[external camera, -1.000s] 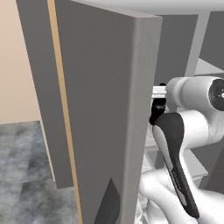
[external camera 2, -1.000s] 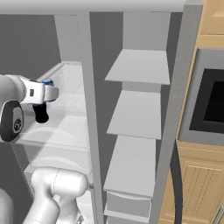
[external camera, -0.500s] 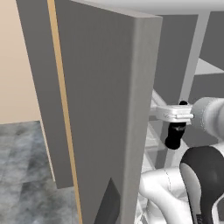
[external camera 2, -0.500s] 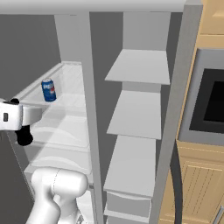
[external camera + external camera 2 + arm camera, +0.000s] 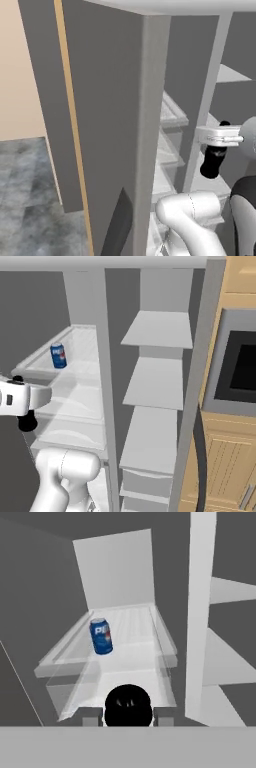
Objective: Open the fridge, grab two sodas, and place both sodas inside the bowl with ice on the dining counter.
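Blue with a red and white label, one soda point(image 5: 101, 636) is seen standing upright on an upper shelf point(image 5: 132, 654) in the left compartment of the fridge point(image 5: 106, 366), towards the shelf's left side and close to its front lip. The fridge is already open, its grey door point(image 5: 100, 110) swung wide to the left.

The pincer point(image 5: 128, 714) is held in front of that shelf and below it, well apart from the can, with its jaws apart around a dark bottle. A dark round shape is seen between the tips in the hand view, and a dark form is seen hanging under the white hand point(image 5: 212, 162); both are the bottle gripped there.

Several risks are judged from here. If the can is approached with the bottle still in the jaws, it would be pushed rather than gripped, and could be tipped over or driven against the back wall. If the hand is raised too near the shelf, the front lip could be struck from below. The can is light and narrow, so it could be toppled by a glancing touch from one finger. The vertical divider on the right also leaves little room for a wide swing.
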You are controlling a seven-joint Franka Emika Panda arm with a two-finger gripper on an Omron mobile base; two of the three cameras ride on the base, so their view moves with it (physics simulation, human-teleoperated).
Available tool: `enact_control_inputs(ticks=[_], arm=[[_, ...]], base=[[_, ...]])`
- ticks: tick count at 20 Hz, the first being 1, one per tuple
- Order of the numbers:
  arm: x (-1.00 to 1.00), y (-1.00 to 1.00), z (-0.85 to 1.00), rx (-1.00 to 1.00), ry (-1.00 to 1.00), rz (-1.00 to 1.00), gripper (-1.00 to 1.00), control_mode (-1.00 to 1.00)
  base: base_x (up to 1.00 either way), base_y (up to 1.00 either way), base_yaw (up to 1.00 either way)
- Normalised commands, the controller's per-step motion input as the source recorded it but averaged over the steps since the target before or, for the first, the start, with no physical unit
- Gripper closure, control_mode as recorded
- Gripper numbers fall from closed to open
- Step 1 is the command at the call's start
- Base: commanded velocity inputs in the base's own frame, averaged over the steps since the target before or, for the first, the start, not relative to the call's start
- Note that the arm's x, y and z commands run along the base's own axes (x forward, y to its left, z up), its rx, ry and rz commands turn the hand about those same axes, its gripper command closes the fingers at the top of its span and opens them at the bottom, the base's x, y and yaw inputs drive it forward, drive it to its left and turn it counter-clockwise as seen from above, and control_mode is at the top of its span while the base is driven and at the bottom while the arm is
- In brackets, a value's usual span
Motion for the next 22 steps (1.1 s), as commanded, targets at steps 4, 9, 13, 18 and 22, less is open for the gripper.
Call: enact_control_inputs(ticks=[4, 9, 13, 18, 22], arm=[[0.00, 0.00, 0.00, 0.00, 0.00, 0.00, 1.00, 1.00], [0.00, 0.00, 0.00, 0.00, 0.00, 0.00, 1.00, 1.00], [0.00, 0.00, 0.00, 0.00, 0.00, 0.00, 1.00, 1.00], [0.00, 0.00, 0.00, 0.00, 0.00, 0.00, 1.00, 1.00], [0.00, 0.00, 0.00, 0.00, 0.00, 0.00, 1.00, 1.00]], base=[[-1.00, 0.00, -0.21], [-1.00, 0.00, -0.30], [-0.99, 0.00, -0.42], [-0.84, 0.08, -0.51], [-0.60, 0.04, -0.59]])
